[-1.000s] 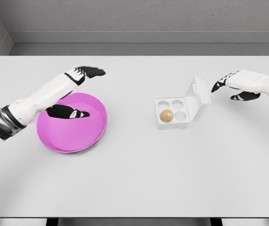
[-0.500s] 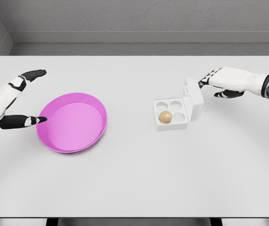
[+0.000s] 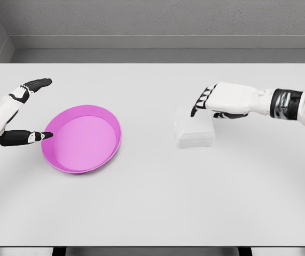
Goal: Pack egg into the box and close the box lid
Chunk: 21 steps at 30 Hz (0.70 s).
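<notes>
While the right hand [image 3: 216,102] reaches in from the right side of the white table [image 3: 152,202], its black-tipped fingers [image 3: 197,106] point down and rest on the far edge of the small white plastic egg box [image 3: 194,130]. These fingers are held loosely together and grasp nothing. The box sits right of the table's middle, directly below and in front of that hand. Its lid lies flat and closed over the tray, so the box looks like a pale, rounded square block, and its contents are hidden. Well to the left lies a round magenta plastic plate [image 3: 81,138]. Beside the plate's left rim hovers the left hand [image 3: 18,114], thumb and fingers spread wide apart, holding nothing.
</notes>
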Motion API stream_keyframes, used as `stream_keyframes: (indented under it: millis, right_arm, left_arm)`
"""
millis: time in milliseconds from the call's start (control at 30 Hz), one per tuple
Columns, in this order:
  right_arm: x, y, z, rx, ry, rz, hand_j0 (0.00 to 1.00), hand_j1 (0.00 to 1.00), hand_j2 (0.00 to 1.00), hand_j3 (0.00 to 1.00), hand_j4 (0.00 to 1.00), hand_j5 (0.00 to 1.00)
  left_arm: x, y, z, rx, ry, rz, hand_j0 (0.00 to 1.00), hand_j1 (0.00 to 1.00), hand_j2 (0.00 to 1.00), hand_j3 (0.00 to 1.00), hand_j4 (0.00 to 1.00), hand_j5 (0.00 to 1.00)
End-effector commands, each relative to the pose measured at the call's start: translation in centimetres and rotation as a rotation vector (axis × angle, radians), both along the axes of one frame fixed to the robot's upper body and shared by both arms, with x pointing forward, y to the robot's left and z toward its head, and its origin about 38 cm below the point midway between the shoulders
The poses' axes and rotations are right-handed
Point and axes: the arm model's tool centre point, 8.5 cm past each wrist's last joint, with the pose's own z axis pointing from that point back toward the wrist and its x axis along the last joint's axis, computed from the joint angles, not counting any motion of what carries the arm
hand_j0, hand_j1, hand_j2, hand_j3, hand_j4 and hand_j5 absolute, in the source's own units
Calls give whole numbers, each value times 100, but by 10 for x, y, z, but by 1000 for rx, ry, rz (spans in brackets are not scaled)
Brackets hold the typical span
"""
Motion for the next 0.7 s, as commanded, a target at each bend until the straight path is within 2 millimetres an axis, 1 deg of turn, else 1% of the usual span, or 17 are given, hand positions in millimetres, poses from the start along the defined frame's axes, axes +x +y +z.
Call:
stream_keyframes:
  millis: [0,33,67,100,133,167,200,233,267,300,367,400,467,533,667]
  right_arm:
    - [-8,14,0,6,-1,44,67,67,67,67,67,67]
    - [-7,10,6,10,-10,41,68,68,68,68,68,68]
    - [-10,-2,14,5,-14,29,68,68,68,68,68,68]
    - [-9,-18,28,7,-33,-2,69,69,69,69,69,69]
    - [-6,-43,53,33,-77,-57,69,69,69,69,69,69]
    - [-8,-64,68,42,-93,-98,71,71,71,71,71,71]
    - [-11,-78,76,40,-94,-121,71,71,71,71,71,71]
    - [-12,-87,79,31,-91,-136,74,74,74,74,74,74]
    - [-12,-89,79,35,-89,-142,83,83,83,83,83,83]
    - [-14,-90,76,53,-73,-143,100,100,100,100,100,100]
    - [-19,-106,83,58,-57,-168,100,100,100,100,100,100]
    - [-21,-112,82,43,-52,-178,100,100,100,100,100,100]
    - [-21,-113,86,45,-62,-182,100,100,100,100,100,100]
    - [-22,-114,84,45,-58,-182,100,100,100,100,100,100]
    - [-22,-113,83,47,-56,-181,100,100,100,100,100,100]
  left_arm:
    - [0,0,1,-8,0,-1,100,100,100,100,100,100]
    - [0,0,0,-9,0,-1,100,100,100,100,100,100]
    - [0,0,0,-10,0,-1,100,100,100,100,100,100]
    - [0,0,0,-10,0,-1,100,100,100,100,100,100]
    - [0,0,1,-8,0,-1,100,100,100,100,100,100]
    - [0,0,0,-10,0,-1,100,100,100,100,100,100]
    - [0,0,0,-10,0,-1,100,100,100,100,100,100]
    - [0,0,0,-10,0,-1,100,100,100,100,100,100]
    - [0,-1,0,-9,2,-3,100,100,100,100,100,100]
    - [-2,-1,-2,-9,6,-4,100,100,100,100,100,100]
    - [-2,-1,-2,-10,6,-5,100,100,100,100,100,100]
    - [-2,-2,-2,-10,7,-8,100,100,100,100,100,100]
    - [-2,-2,-2,-8,7,-7,100,100,100,100,100,100]
    - [-1,-9,-6,-10,18,-28,100,100,100,100,100,100]
    - [-1,-10,-6,-8,18,-31,100,100,100,100,100,100]
